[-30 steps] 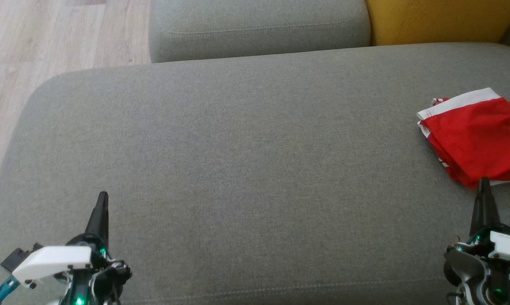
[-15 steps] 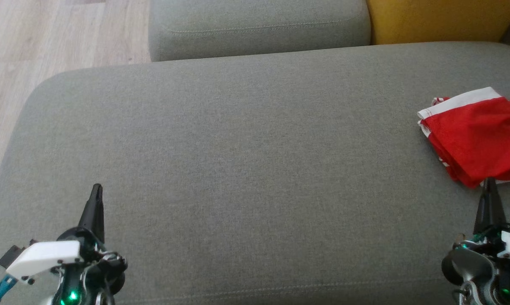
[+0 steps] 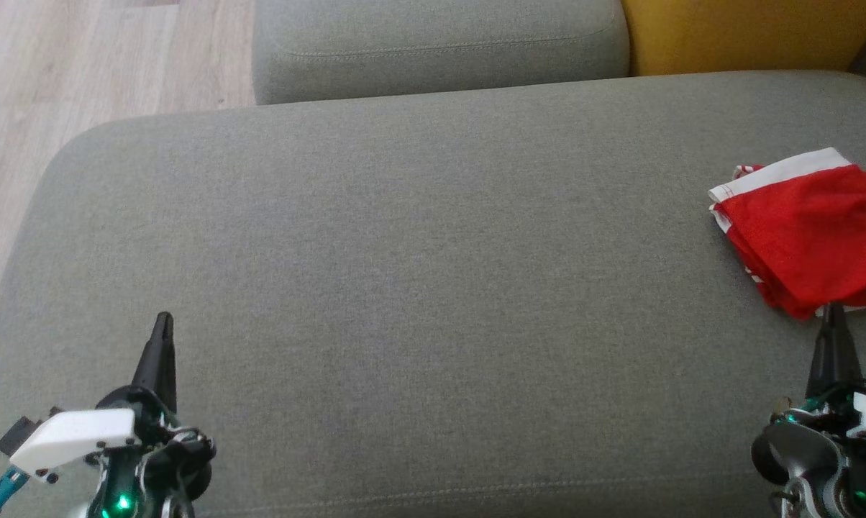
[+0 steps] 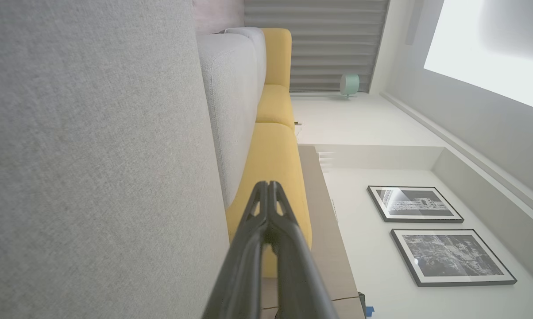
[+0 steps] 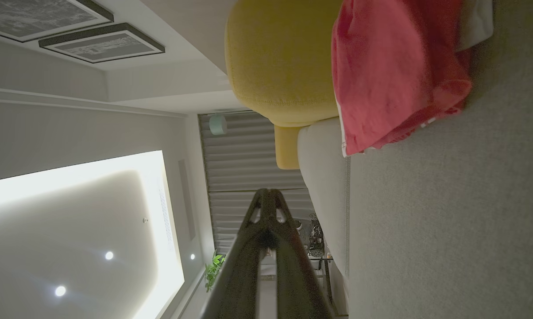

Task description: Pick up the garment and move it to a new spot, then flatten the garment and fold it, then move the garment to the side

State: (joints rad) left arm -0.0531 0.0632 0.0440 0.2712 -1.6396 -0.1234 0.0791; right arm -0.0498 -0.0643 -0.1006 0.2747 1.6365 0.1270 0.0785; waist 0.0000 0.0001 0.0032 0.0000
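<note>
Red garment (image 3: 810, 234) lies on grey sofa seat (image 3: 404, 252), far right side. Right gripper (image 3: 833, 311) pinched closed, empty, tip at the garment's near hem; contact unclear. Left gripper (image 3: 163, 318) also closed, empty, low left, well apart from garment.

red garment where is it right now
In the head view the red garment lies at the right edge, on the grey sofa seat, just beyond the tip of the right gripper, with a yellow cushion behind it.
</note>
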